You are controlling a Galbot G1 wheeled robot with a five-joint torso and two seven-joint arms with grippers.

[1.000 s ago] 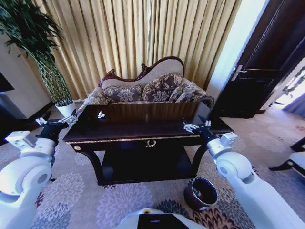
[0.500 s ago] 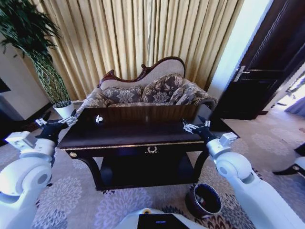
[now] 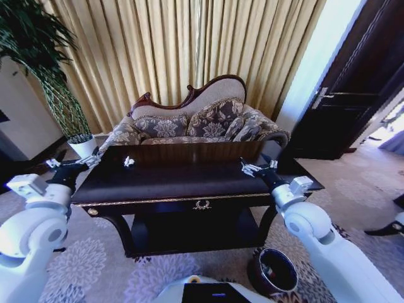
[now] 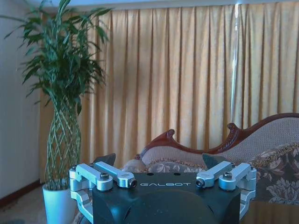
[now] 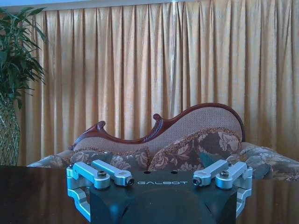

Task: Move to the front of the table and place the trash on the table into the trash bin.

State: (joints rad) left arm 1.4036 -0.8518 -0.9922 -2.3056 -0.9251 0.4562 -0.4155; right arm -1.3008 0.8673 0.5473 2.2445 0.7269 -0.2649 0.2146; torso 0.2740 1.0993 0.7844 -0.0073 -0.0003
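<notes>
The long dark table (image 3: 189,178) with its gold emblem stands straight ahead in the head view. One small white piece of trash (image 3: 129,161) lies on its far left part. On the carpet past the table's right leg sits the round maroon trash bin (image 3: 273,271), below my right forearm. My left gripper (image 3: 73,161) hovers open at the table's left end, a short way left of the trash and holding nothing. At the right end my right gripper (image 3: 261,163) is also open and holds nothing. Each wrist view looks past its own spread fingers, left gripper (image 4: 161,161) and right gripper (image 5: 156,161).
A patterned sofa (image 3: 196,123) with a carved wooden back stands right behind the table, in front of gold curtains. A tall plant in a white pot (image 3: 83,144) is at the left. A dark door (image 3: 344,107) is at the right. Floral carpet lies before the table.
The whole head view has shifted: the table looks wider and nearer, and the bin sits lower and further right in the picture. Both arms keep the same pose.
</notes>
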